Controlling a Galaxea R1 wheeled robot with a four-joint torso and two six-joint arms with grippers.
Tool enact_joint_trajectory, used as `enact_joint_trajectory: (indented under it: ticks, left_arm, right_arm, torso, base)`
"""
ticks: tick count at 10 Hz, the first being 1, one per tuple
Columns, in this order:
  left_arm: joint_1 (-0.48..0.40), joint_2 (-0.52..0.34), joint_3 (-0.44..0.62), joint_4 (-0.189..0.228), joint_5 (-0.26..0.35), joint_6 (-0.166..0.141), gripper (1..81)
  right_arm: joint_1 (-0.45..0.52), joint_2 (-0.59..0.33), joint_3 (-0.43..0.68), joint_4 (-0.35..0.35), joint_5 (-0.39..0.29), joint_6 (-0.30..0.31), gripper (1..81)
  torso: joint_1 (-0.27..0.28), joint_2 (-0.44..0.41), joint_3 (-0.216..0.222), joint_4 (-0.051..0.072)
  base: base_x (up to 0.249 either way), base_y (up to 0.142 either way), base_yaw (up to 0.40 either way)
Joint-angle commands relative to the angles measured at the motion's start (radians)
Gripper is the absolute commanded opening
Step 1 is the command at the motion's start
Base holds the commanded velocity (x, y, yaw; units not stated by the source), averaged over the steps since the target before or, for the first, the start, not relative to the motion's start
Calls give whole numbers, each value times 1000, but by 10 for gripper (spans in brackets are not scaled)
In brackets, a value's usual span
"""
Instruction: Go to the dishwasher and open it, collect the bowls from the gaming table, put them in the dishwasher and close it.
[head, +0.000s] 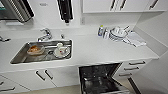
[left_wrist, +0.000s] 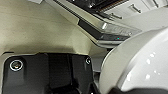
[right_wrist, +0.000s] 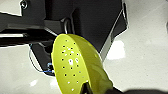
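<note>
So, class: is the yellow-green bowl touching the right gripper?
Touching. In the right wrist view the yellow-green bowl stands on edge, its lower rim running straight into the dark right gripper, with no gap visible between them.

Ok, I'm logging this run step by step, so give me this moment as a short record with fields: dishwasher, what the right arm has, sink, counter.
dishwasher: dishwasher under the counter, door open, dark interior with racks in sight
right arm: a yellow-green bowl shows large and close in the right wrist view, tilted on edge; seemingly held, grip itself not visible
sink: steel sink holds an orange-filled bowl and white dishes
counter: white counter, with stacked white dishes near the back wall
</note>
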Motion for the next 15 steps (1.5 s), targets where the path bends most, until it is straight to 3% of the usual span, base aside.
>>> enact_joint_trajectory:
  ticks: [1,3,6,11,15]
  left_arm:
    - [-187,-24,135,-37,139,-6,10]
    - [-276,25,153,-49,183,-34,10]
    - [-406,130,147,-48,272,-98,10]
    - [-575,351,9,-38,447,-195,10]
    - [-640,461,-72,-35,509,-218,10]
  right_arm:
    - [-4,-24,6,-10,-35,2,10]
    - [-4,-24,7,-10,-32,3,10]
    - [-4,-25,16,-8,-32,3,10]
    - [-4,-25,24,-4,-27,3,10]
    - [-4,-27,30,-2,-27,3,10]
  torso:
    - [0,0,1,0]
    - [1,0,-11,0]
    - [1,1,-11,0]
    - [2,2,-12,0]
    - [2,2,-87,0]
  base:
    - [0,0,0]
    - [0,0,0]
    - [0,0,0]
    - [0,0,0]
    - [0,0,0]
